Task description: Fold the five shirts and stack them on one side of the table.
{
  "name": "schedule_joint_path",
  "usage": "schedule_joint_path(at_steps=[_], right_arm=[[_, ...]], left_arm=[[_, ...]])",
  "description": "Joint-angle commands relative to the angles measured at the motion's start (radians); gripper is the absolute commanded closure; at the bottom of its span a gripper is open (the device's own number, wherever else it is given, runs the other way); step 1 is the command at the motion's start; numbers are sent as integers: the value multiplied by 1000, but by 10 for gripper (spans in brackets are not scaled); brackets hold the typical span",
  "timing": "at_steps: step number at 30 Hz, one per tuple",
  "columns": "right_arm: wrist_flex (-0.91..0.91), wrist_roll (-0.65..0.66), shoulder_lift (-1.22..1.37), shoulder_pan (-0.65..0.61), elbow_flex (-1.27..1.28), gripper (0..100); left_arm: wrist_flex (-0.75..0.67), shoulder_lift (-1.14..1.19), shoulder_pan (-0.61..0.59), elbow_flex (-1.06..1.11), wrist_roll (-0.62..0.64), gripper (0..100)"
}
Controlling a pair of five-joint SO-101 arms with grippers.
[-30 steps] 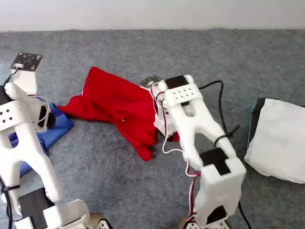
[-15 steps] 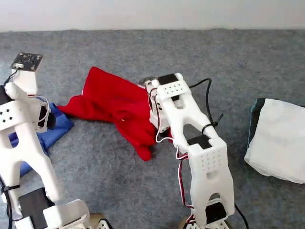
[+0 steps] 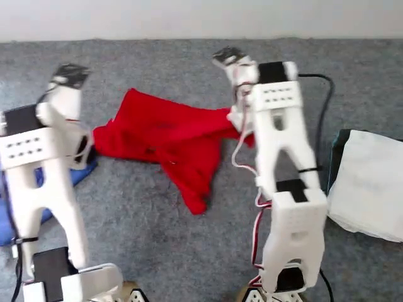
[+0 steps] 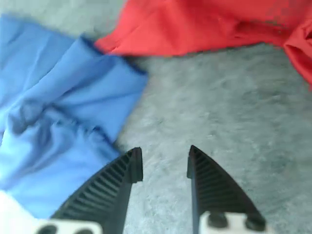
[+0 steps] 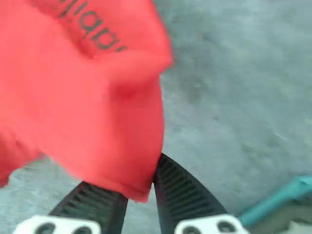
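Grey felt (image 3: 157,251) carried everything: your right gripper (image 5: 144,185) was clamped on a hem of the red shirt (image 3: 170,135), crumpled mid-table with that corner lifted, while your left gripper (image 4: 165,161) hung parted and empty beside the blue shirt (image 4: 53,112). With so little cloth pinched, a hard pull could have slipped the hem free or dragged the shirt along bunched. You had one red, one blue, and one folded white shirt (image 3: 368,185) atop a black one and a teal one (image 3: 334,157): five counted.

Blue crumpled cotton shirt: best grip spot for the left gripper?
On the blue crumpled shirt, probably the pointed corner by the red shirt, coming from the grey carpet side: that edge lies free, the rest is bunched. The open left gripper sits beside it.
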Motion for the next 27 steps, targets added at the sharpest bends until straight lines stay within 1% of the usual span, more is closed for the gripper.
schedule_joint_path(at_steps=[1, 4, 7, 11, 15, 18, 22, 25, 27], right_arm=[[42, 41, -119, 111, -40, 990], [42, 48, -148, 194, -40, 990], [42, 48, -162, 249, -40, 990], [42, 48, -159, 266, -40, 990], [42, 48, -157, 257, -40, 990], [42, 48, -157, 252, -40, 990], [42, 48, -157, 251, -40, 990], [42, 48, -156, 251, -40, 990], [42, 48, -156, 252, -40, 990]], left_arm=[[11, -25, 147, -4, 25, 841], [-11, -25, 262, 2, 81, 838], [-72, -25, 385, 62, 92, 837], [-152, -25, 552, 170, 94, 836], [-204, -25, 694, 226, 101, 836], [-287, -23, 755, 277, 146, 821], [-422, -23, 798, 386, 224, 776], [-516, -8, 810, 456, 258, 773], [-580, 43, 806, 490, 278, 773]])
